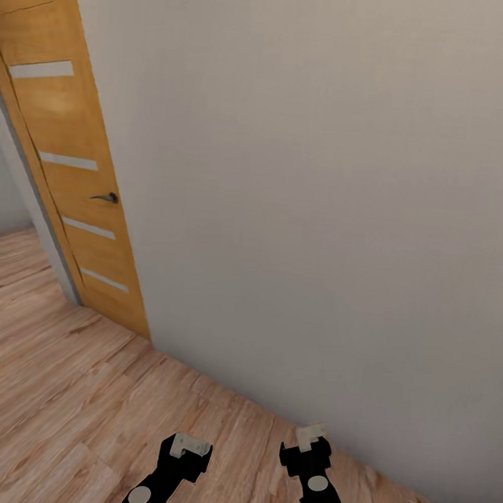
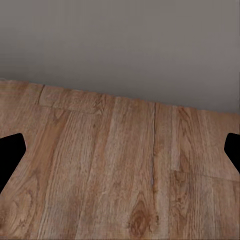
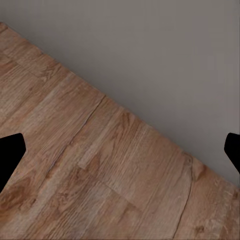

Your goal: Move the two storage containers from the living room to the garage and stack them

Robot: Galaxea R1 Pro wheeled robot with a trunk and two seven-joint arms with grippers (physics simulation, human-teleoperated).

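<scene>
With my left pincer (image 1: 193, 447) and right pincer (image 1: 312, 435) both spread and empty over wood planks (image 1: 86, 405), no container in sight, I should steer off this wall (image 1: 321, 211) toward the door (image 1: 77, 181).

Light wood-plank floor (image 1: 87, 390) underfoot, grain and knots clear in both wrist views, running up to a plain pale wall (image 1: 322, 196); a wooden panel door (image 1: 71, 158) with a dark handle stands ahead-left, possibly ajar, hard to tell from here
</scene>
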